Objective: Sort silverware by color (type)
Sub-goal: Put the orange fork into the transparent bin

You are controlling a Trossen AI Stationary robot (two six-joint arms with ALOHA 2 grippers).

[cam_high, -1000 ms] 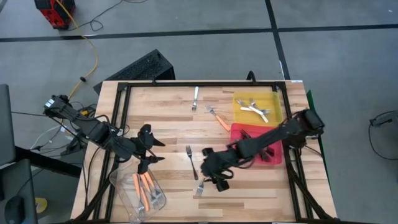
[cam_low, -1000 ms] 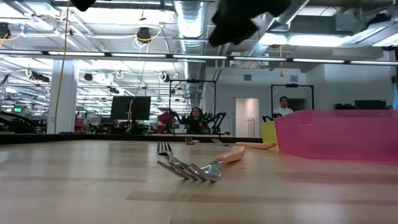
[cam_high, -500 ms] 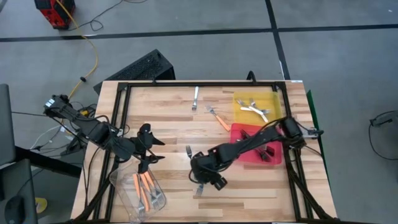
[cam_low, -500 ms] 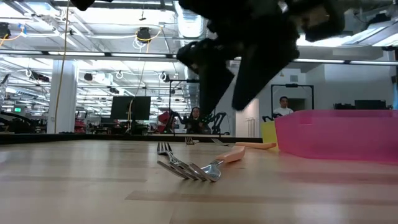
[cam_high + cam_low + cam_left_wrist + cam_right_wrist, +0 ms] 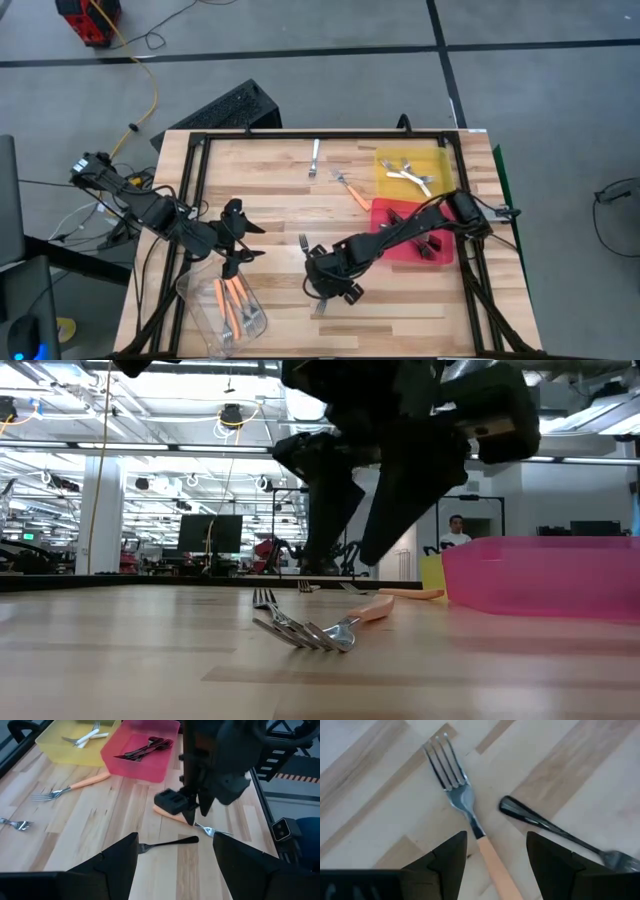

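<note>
The orange-handled fork (image 5: 470, 822) lies flat on the table (image 5: 270, 200) toward its near edge, a little right of centre; its metal tines point toward the near-left and its handle runs back toward the far-right, under the right gripper (image 5: 495, 852); its long axis passes straight between that gripper's two dark fingers (image 5: 445, 857), which stand wide apart with nothing in them, one on either side of the handle just behind the neck; the grasp therefore looks set across the handle, and what remains is a straight drop and a squeeze. A black fork (image 5: 555, 832) lies just beside it, its handle end close to the orange fork's neck but apart from it, its length angling off to the far-left; the far finger will come down near that handle end, so a nudge is the likely risk. The right gripper (image 5: 328, 280) is plainly the nearer tool; the left gripper (image 5: 236, 238) hangs open and empty at the left, over the far end of the clear tub (image 5: 200, 310), where other orange-handled forks (image 5: 232, 300) already lie. The red tray (image 5: 385, 213) and the yellow tray (image 5: 440, 165) sit far-right.
</note>
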